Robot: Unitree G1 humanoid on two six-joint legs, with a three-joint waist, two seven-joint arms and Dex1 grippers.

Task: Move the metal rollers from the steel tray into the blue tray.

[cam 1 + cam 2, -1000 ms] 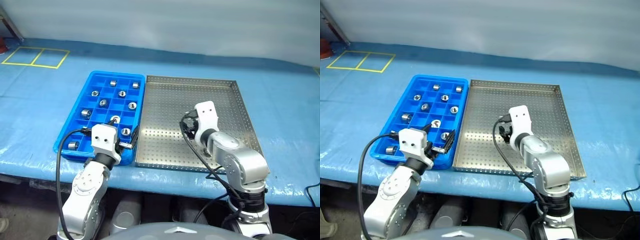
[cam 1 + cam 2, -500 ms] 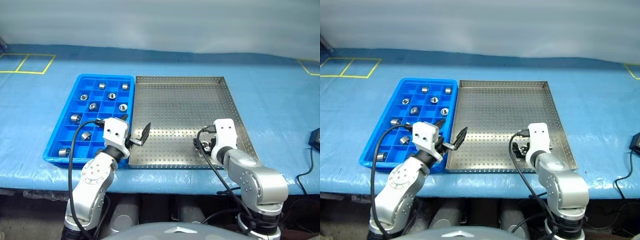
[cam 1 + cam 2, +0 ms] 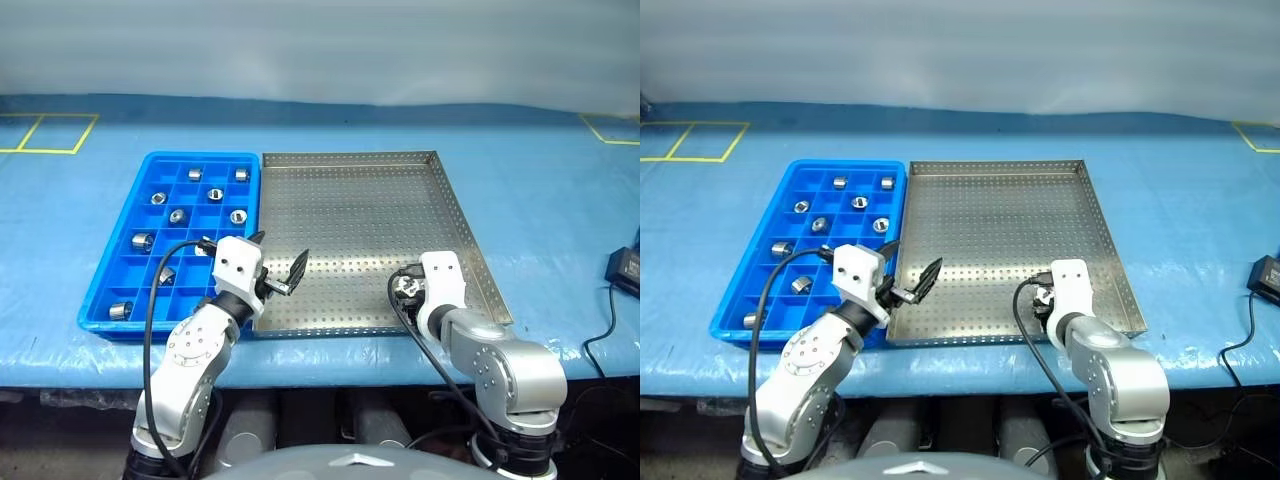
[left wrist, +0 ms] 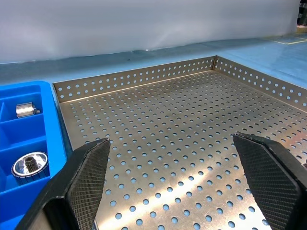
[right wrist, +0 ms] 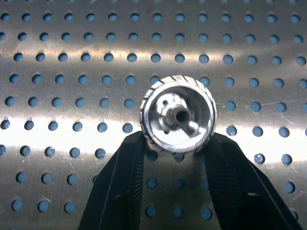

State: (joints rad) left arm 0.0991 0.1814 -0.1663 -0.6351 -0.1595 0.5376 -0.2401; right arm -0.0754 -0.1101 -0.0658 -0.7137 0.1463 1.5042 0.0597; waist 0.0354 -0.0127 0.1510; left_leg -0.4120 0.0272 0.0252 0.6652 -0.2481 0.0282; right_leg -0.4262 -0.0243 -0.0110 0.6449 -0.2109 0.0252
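The steel tray (image 3: 350, 200) lies in the middle of the table with the blue tray (image 3: 100, 290) against its left side. Several metal rollers (image 3: 238, 216) sit in the blue tray's compartments. One metal roller (image 5: 177, 114) stands on the perforated floor near the steel tray's front right corner. My right gripper (image 3: 405, 288) points down at it, and both fingers (image 5: 122, 177) are closing around its sides. My left gripper (image 3: 280, 255) hovers open and level over the steel tray's front left corner, with nothing between its fingers (image 4: 88, 163).
A black device (image 3: 622, 268) with a cable lies on the blue table cover at the far right. Yellow tape squares (image 3: 40, 130) mark the cover at the back left. The table's front edge runs just below both trays.
The camera view has shifted. My right gripper sank toward the steel tray's front right corner and is closing on a roller. My left gripper moved from the blue tray's edge to over the steel tray.
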